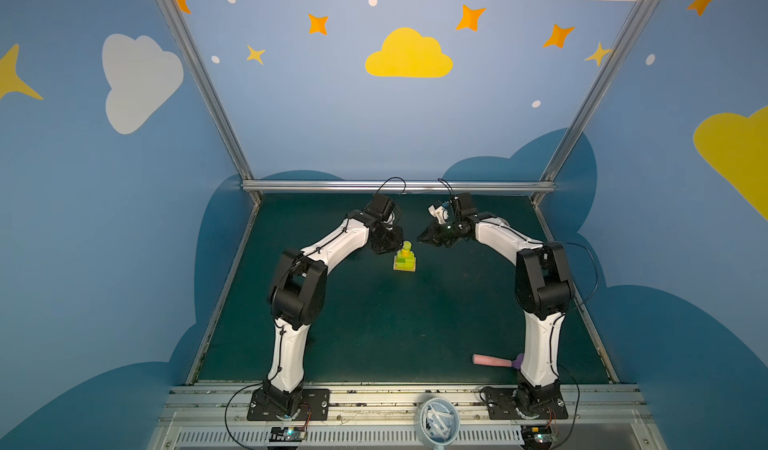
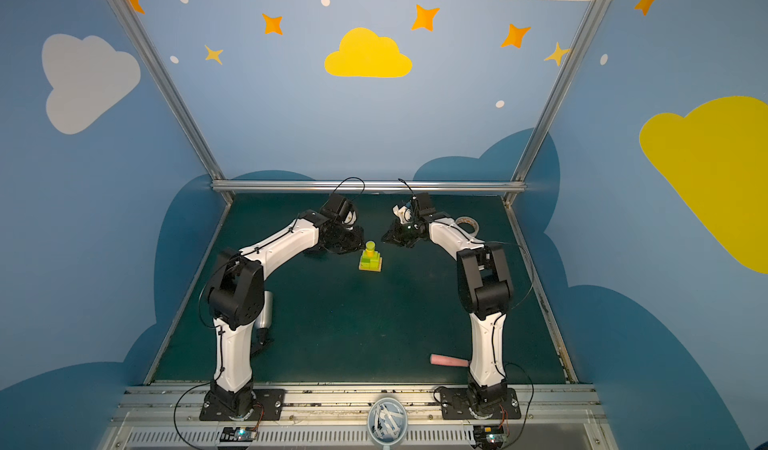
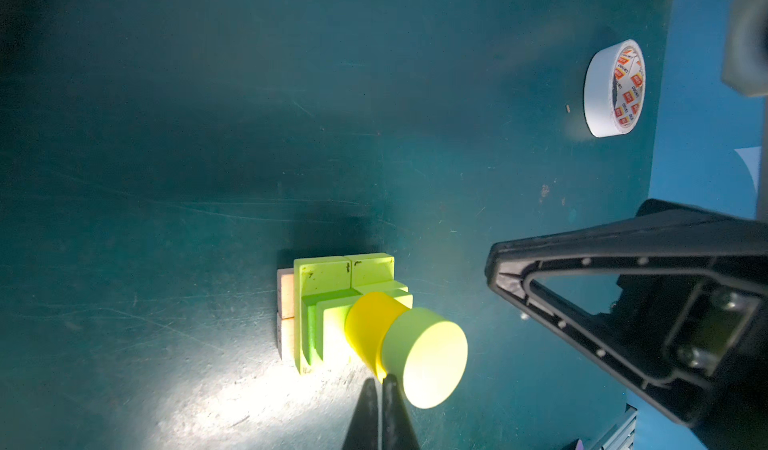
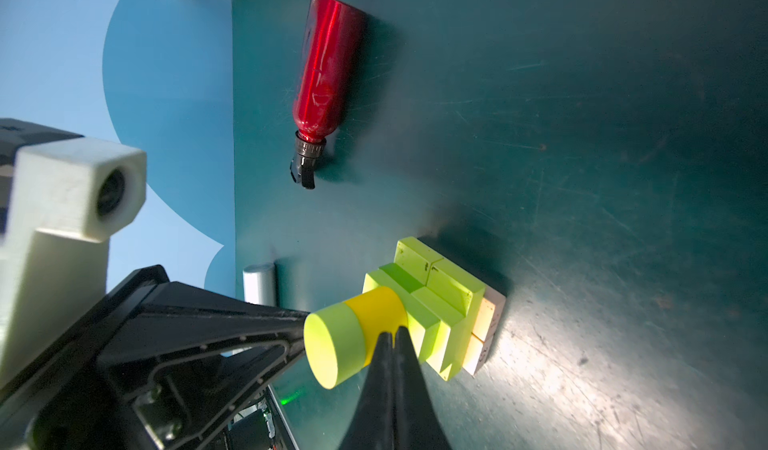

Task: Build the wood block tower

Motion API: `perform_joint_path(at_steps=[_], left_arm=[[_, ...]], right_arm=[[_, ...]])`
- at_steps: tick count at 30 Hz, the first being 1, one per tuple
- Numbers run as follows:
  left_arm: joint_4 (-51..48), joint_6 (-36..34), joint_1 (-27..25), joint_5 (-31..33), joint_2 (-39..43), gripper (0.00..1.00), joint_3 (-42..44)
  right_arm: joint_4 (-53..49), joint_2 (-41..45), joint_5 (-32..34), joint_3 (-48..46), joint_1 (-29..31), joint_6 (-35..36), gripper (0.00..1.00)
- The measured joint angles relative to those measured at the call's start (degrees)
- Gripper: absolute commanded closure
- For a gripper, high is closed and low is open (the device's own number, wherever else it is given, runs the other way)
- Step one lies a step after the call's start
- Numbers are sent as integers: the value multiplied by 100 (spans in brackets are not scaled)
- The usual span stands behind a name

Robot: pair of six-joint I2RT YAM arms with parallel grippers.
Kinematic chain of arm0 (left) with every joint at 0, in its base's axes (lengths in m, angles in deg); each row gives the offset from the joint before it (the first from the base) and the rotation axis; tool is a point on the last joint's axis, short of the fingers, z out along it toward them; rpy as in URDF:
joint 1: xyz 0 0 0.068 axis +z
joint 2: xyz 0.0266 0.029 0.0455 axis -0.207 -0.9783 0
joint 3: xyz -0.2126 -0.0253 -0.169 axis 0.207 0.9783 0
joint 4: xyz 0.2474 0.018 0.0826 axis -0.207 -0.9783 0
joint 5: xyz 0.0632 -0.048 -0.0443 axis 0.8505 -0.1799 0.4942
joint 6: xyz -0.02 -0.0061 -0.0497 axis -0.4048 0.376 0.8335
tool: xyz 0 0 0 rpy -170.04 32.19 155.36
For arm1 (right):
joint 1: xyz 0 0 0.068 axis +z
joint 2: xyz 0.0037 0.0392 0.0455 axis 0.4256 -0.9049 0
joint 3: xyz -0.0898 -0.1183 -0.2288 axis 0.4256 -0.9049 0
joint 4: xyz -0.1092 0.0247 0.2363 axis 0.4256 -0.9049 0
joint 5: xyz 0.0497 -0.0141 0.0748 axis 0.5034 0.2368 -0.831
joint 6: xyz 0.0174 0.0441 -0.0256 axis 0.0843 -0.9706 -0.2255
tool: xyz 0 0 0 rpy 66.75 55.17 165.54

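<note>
The tower (image 1: 404, 259) (image 2: 370, 257) stands on the green mat toward the back, in both top views. Two tan bars (image 3: 286, 298) lie lowest, with lime-green bars and cubes (image 4: 432, 294) stepped above them. Then comes a yellow cylinder (image 3: 365, 327), and a lime cylinder (image 3: 432, 356) (image 4: 332, 344) is topmost. My left gripper (image 1: 397, 241) (image 3: 379, 379) hovers just left of the cylinders, shut and holding nothing. My right gripper (image 1: 420, 239) (image 4: 392, 335) sits a little to their right, also shut and holding nothing. Whether either tip touches the tower I cannot tell.
A white tape roll (image 3: 611, 90) (image 2: 467, 223) lies behind the right arm. A red bottle (image 4: 324, 74) and a pale cylinder (image 2: 266, 310) lie on the left side. A pink-handled tool (image 1: 494, 360) rests by the right arm's base. A bowl (image 1: 438, 423) sits on the front rail.
</note>
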Motion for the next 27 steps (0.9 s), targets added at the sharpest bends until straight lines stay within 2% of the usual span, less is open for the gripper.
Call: perform_joint_path(at_steps=[27], left_arm=[[-149,-90,22,280,2,92,2]], right_arm=[[2,0,-76,2,234,-4,100]])
